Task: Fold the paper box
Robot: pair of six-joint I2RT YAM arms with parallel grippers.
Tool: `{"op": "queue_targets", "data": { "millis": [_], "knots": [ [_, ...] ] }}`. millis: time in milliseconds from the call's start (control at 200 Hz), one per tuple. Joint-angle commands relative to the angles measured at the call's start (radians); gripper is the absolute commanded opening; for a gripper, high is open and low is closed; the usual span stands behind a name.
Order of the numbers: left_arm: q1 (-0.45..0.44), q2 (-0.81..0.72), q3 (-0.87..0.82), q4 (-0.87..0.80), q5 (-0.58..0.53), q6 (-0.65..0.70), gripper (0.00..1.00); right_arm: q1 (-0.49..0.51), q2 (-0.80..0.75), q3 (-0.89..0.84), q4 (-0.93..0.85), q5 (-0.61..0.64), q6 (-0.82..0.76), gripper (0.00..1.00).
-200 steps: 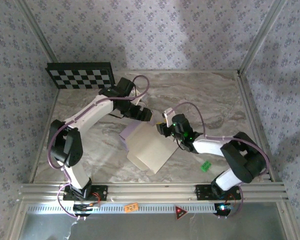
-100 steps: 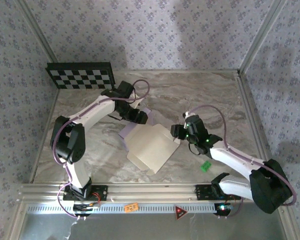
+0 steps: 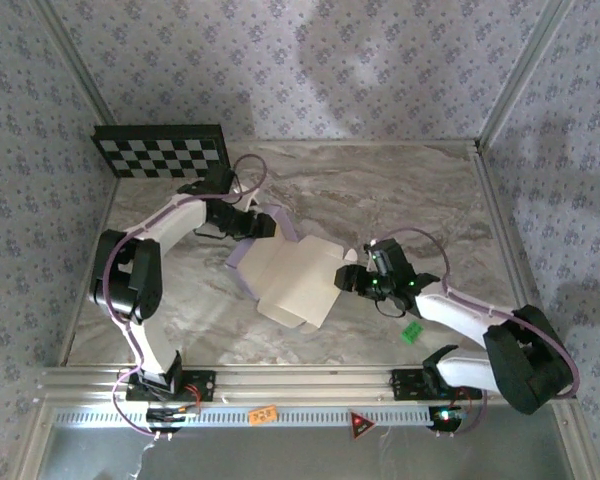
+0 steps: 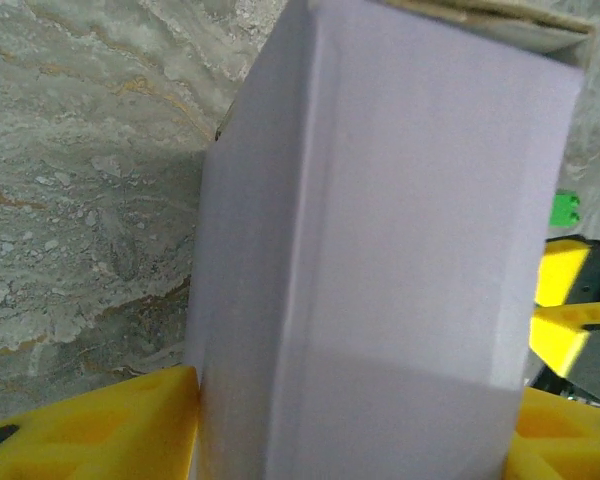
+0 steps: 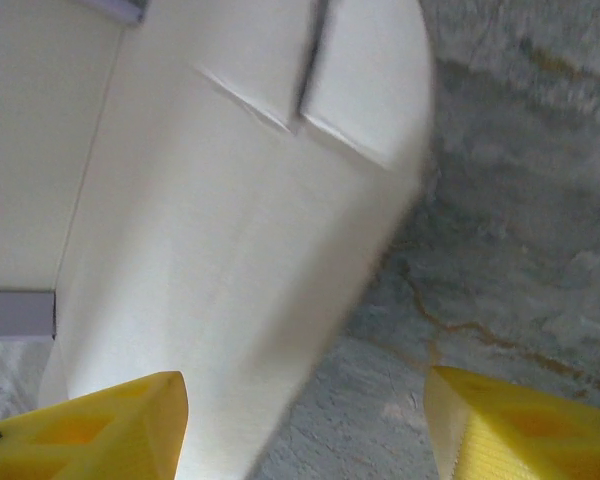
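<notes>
The paper box (image 3: 290,275), a pale white and lavender cardboard piece partly folded up, lies mid-table. My left gripper (image 3: 261,225) is at its far left corner. In the left wrist view the lavender wall of the box (image 4: 380,230) fills the gap of the left gripper (image 4: 355,405), and both yellow fingers (image 4: 90,430) press against it. My right gripper (image 3: 348,281) sits at the box's right edge. In the right wrist view the right gripper (image 5: 305,385) is open, with a cream flap of the box (image 5: 230,230) reaching in beside the left finger and bare table between the tips.
A checkerboard panel (image 3: 160,152) leans at the back left wall. A small green block (image 3: 412,332) lies on the marble table (image 3: 400,190) by the right arm, and the green block (image 4: 565,210) also shows past the box. Metal frame rails edge the table.
The box has slid and turned toward the left. My left gripper moved left with it and narrowed onto its wall. My right gripper opened wider and dropped to the box's right edge.
</notes>
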Motion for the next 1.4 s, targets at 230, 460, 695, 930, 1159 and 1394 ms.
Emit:
{"op": "queue_targets", "data": {
  "millis": [230, 460, 695, 930, 1159, 1394],
  "knots": [
    [0.032, -0.023, -0.027, 0.098, 0.123, -0.062, 0.61, 0.01, 0.052, -0.004, 0.203, -0.185, 0.137, 0.43],
    [0.038, -0.066, -0.01, 0.103, 0.07, -0.09, 0.72, 0.012, 0.007, 0.105, -0.049, -0.121, 0.074, 0.16],
    [0.094, -0.181, 0.015, 0.049, 0.009, -0.094, 0.81, -0.031, -0.06, 0.318, -0.521, -0.041, -0.149, 0.06],
    [0.148, -0.294, 0.004, 0.003, -0.057, -0.065, 0.83, -0.081, -0.013, 0.644, -0.941, 0.046, -0.491, 0.0],
    [0.175, -0.388, -0.046, 0.031, -0.094, -0.076, 0.85, -0.046, 0.135, 0.973, -1.239, 0.206, -0.809, 0.0],
    [0.188, -0.465, -0.095, 0.077, -0.093, -0.08, 0.91, 0.024, 0.269, 1.19, -1.336, 0.207, -1.126, 0.0]
  ]
}}
